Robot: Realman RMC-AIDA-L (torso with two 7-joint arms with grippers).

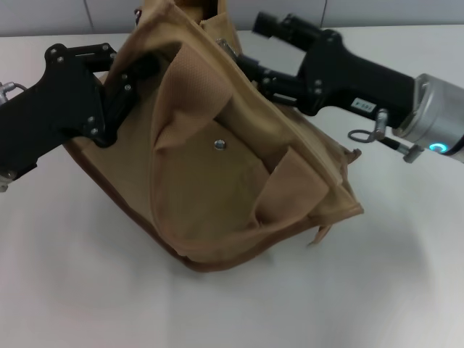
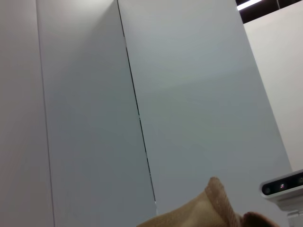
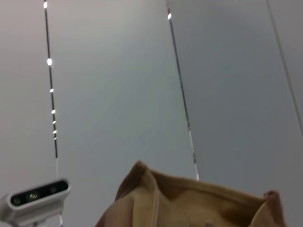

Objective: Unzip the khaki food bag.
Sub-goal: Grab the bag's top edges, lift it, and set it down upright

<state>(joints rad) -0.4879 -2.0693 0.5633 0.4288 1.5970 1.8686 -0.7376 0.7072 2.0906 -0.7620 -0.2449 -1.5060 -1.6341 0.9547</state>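
A khaki food bag (image 1: 217, 167) sits in the middle of a white table (image 1: 87, 290), tipped so that its front pocket with a silver snap (image 1: 220, 144) faces the head camera and its brown-trimmed base lifts on one side. The canvas is slumped and creased, and a wide strap handle (image 1: 185, 94) flops over the front.

The left hand (image 1: 134, 76) presses into the bag's upper corner on the robot's left side; its fingertips are buried in folds of cloth, so I cannot tell how wide it stands or what it holds. The right hand (image 1: 243, 64) reaches into the top edge from the robot's right side, near a small metal piece that may be the zipper pull; it is open and not closed on anything.

Both wrist views show only a bit of tan fabric against pale wall panels.

The bag looks light, soft and easily deformed, likely to slide or fold when tugged. A sensible hold would be firm cloth beside the zipper with one hand, and the metal pull with the other.
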